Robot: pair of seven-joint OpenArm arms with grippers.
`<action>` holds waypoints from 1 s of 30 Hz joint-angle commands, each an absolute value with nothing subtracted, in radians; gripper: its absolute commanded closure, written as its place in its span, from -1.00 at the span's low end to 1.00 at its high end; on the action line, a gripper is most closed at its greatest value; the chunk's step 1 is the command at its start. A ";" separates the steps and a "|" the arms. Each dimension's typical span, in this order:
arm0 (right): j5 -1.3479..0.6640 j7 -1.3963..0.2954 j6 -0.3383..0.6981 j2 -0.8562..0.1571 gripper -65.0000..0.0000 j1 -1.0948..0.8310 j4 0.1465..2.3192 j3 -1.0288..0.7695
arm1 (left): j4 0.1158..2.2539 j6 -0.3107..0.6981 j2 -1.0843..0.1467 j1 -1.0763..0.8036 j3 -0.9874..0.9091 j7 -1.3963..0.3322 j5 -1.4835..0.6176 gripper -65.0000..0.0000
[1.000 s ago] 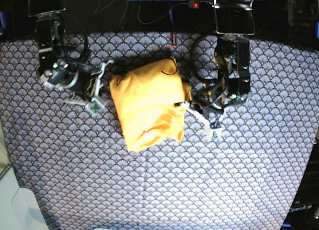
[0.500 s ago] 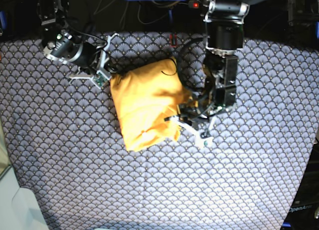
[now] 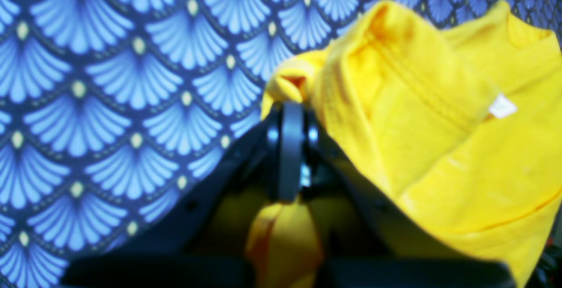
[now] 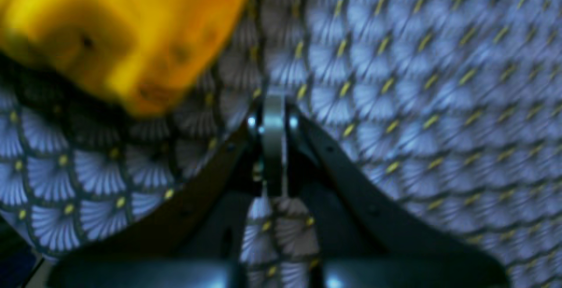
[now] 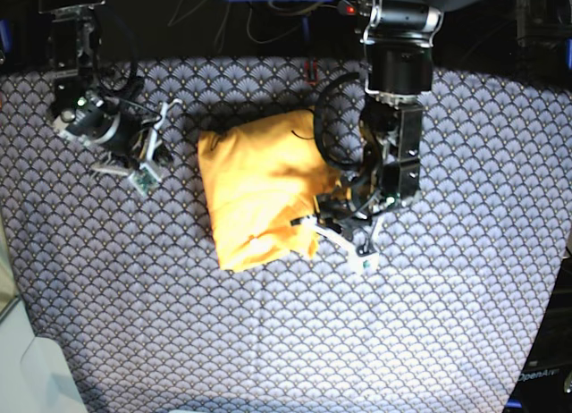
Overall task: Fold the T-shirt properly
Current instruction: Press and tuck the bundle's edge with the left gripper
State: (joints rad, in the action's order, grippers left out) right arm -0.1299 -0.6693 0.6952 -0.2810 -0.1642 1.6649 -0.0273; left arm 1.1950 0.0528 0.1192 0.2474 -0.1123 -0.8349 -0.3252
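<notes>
Cloth [image 5: 268, 341] in navy with a fan-scale pattern is spread over the desk. At the base view's left, the right claw [image 5: 143, 167] is seen closed and empty, apart from the T-shirt [image 5: 259, 194]. The T-shirt is folded at the middle, its long axis running near to far, collar far. Its near right corner is pinched by the closed left claw [image 5: 317, 225].

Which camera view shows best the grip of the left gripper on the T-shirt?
The left wrist view: the left gripper is shut on a bunched edge of the T-shirt. The base view shows the whole folded shirt but hides the pinch. The right wrist view shows only a blurred corner.
</notes>
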 commanded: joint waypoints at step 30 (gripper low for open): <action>-0.148 -0.638 0.698 -0.249 1.00 -0.321 1.985 -0.077 | 1.495 0.058 0.082 0.328 -0.047 -0.932 -0.487 1.00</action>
